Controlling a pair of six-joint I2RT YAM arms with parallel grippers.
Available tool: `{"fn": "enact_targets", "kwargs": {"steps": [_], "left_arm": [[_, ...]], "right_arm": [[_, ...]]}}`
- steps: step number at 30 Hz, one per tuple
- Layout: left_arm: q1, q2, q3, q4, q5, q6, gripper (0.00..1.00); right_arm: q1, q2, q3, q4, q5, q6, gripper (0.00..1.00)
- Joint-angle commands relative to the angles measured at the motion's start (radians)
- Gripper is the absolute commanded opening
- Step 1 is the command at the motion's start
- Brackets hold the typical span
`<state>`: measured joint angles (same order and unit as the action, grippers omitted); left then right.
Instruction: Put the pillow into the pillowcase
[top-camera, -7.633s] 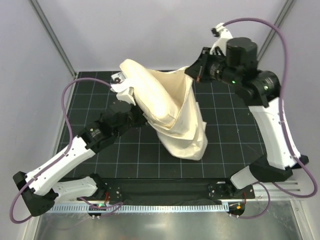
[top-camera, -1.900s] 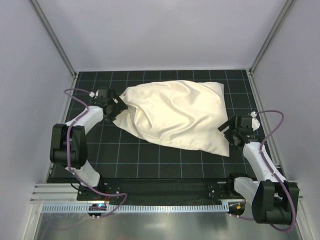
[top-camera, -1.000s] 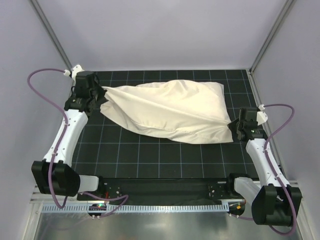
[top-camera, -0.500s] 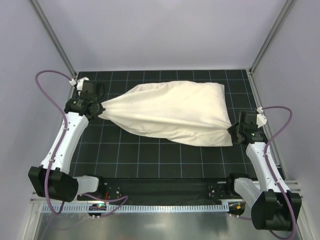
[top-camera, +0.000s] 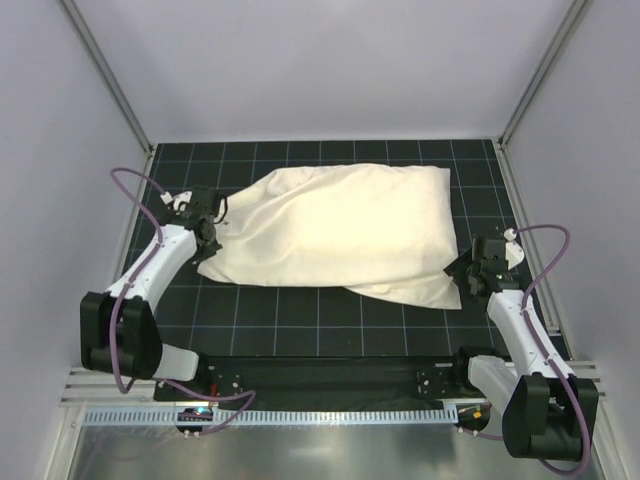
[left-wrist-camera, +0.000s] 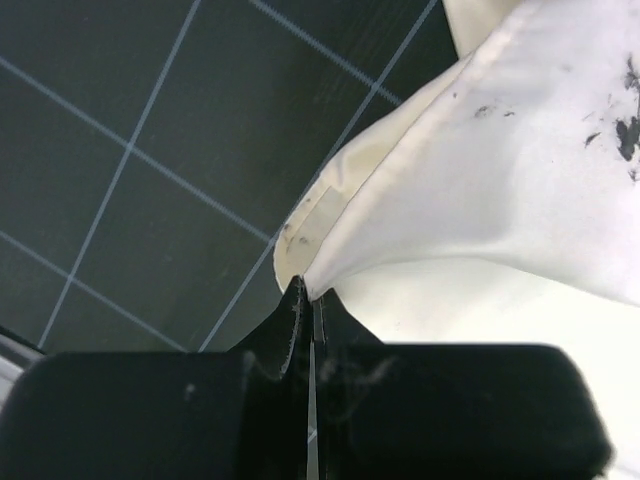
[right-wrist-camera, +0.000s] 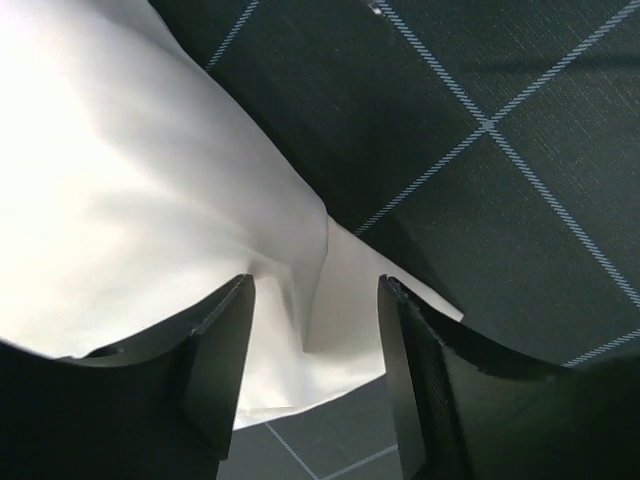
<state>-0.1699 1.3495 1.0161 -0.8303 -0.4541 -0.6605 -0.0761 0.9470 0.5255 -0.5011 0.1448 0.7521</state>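
The cream pillowcase lies flat and full across the black grid mat, bulging along its whole length. The pillow is hidden inside it. My left gripper is at the sack's left end, shut on a pinch of its hemmed edge; in the left wrist view the jaws meet on the cloth. My right gripper sits at the lower right corner, open. In the right wrist view that corner lies loose between the spread fingers.
The mat is bordered by grey walls left, right and behind, with slanted metal posts at the back corners. Both arm bases and a toothed rail line the near edge. The purple cables loop beside each arm.
My right gripper has opened and let go of the lower right corner. My left gripper moved toward the near right, still holding the edge, and the stretched pillowcase slackened and settled flat.
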Motion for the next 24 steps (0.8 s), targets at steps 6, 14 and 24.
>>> {"fn": "enact_targets", "kwargs": {"steps": [6,14,24], "left_arm": [[0.003,0.194,0.087,0.096,-0.081,-0.014,0.35],[0.004,0.125,0.228,-0.021,-0.193,-0.036,0.99],[0.07,0.348,0.505,0.138,0.368,0.029,1.0]], "right_arm": [[-0.005,-0.03,0.106,-0.017,0.088,-0.039,0.72],[-0.005,-0.004,0.208,-0.022,0.107,-0.066,0.81],[-0.005,0.067,0.258,0.105,-0.02,-0.097,0.82]]}}
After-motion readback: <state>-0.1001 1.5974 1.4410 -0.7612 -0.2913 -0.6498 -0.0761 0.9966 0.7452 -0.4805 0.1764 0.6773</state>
